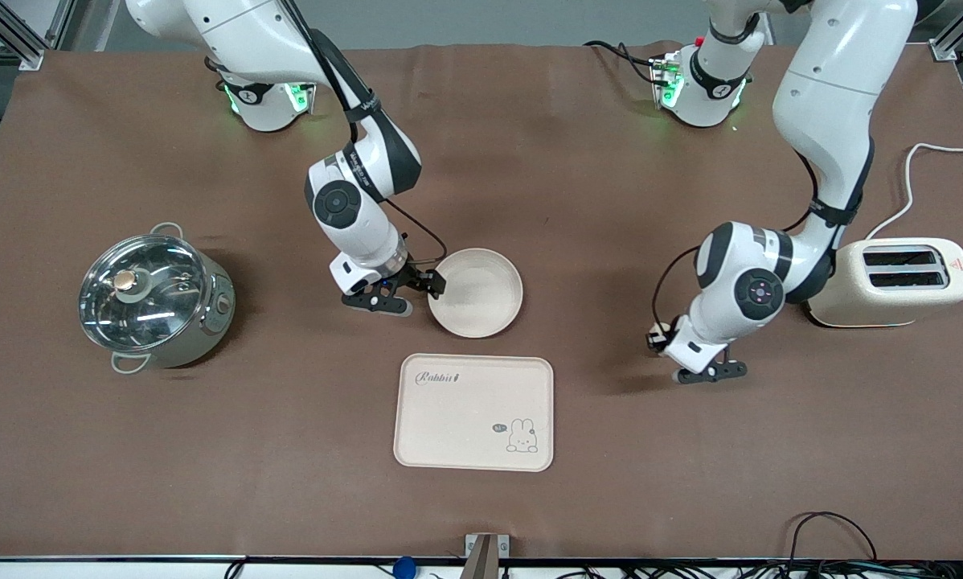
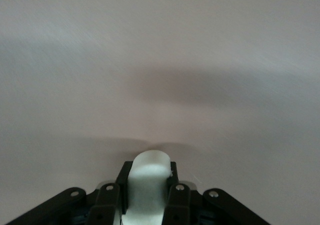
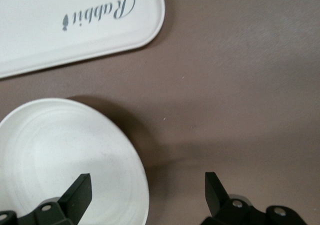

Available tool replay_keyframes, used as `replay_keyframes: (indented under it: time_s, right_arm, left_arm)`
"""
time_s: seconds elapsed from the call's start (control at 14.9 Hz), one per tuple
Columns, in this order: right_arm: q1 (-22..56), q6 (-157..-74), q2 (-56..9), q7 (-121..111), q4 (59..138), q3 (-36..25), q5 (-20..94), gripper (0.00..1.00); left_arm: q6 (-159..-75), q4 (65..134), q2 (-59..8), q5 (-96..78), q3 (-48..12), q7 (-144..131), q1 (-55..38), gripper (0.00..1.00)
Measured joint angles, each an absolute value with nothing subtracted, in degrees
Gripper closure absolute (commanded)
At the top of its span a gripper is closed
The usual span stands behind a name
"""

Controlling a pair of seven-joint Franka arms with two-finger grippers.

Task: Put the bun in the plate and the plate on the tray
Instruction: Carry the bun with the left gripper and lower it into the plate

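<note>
The round cream-white plate [image 1: 481, 291] lies on the brown mat, farther from the front camera than the Rabbit tray [image 1: 473, 410]. My right gripper [image 1: 411, 293] is open and low at the plate's rim on the right arm's side. In the right wrist view the right gripper [image 3: 147, 185] has one finger over the plate [image 3: 60, 155] and the other over the mat, and the tray [image 3: 60, 25] lies close by. My left gripper [image 1: 710, 372] hangs low over bare mat between the tray and the toaster. In the left wrist view the left gripper [image 2: 147, 184] is shut on the pale bun [image 2: 150, 165].
A steel pot with a glass lid [image 1: 156, 297] stands toward the right arm's end. A cream toaster [image 1: 891, 281] with a white cable stands toward the left arm's end, close to the left arm. The tray holds nothing.
</note>
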State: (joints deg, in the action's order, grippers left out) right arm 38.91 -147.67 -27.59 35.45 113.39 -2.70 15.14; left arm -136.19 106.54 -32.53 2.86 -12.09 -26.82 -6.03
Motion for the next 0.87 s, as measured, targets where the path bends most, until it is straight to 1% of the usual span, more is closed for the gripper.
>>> replay_keyframes:
  time_s: [0.2,0.4,0.47,0.6,0.67,0.74,0.87]
  right_arm:
    - [39.91,-148.52,-28.17,35.45,113.38,-2.70,15.15,0.01]
    - [40.35,-149.15,-29.09,35.44,113.31,-2.71,15.16,0.08]
    - [40.49,-149.27,-29.28,35.44,113.27,-2.71,15.16,0.12]
    - [40.65,-149.38,-29.38,35.43,113.21,-2.72,15.16,0.30]
    - [40.67,-149.39,-29.39,35.41,113.18,-2.72,15.15,0.36]
    - [40.67,-149.40,-29.40,35.40,113.16,-2.74,15.15,0.39]
    - [40.68,-149.41,-29.41,35.40,113.16,-2.77,15.15,0.41]
  left_arm:
    - [-128.63,105.74,-28.03,2.86,-18.07,-35.56,-6.13,0.69]
    - [-127.48,104.25,-27.24,2.86,-23.69,-47.41,-7.66,0.68]
    - [-127.48,103.18,-27.68,2.85,-24.45,-51.54,-9.36,0.68]
    - [-127.49,99.69,-29.88,2.81,-24.74,-60.60,-14.02,0.68]
    - [-127.50,97.49,-31.65,2.82,-24.74,-65.50,-16.33,0.68]
    - [-127.51,95.40,-33.69,2.87,-24.70,-69.89,-18.28,0.68]
    - [-127.97,92.29,-37.92,2.87,-24.65,-75.35,-21.17,0.66]
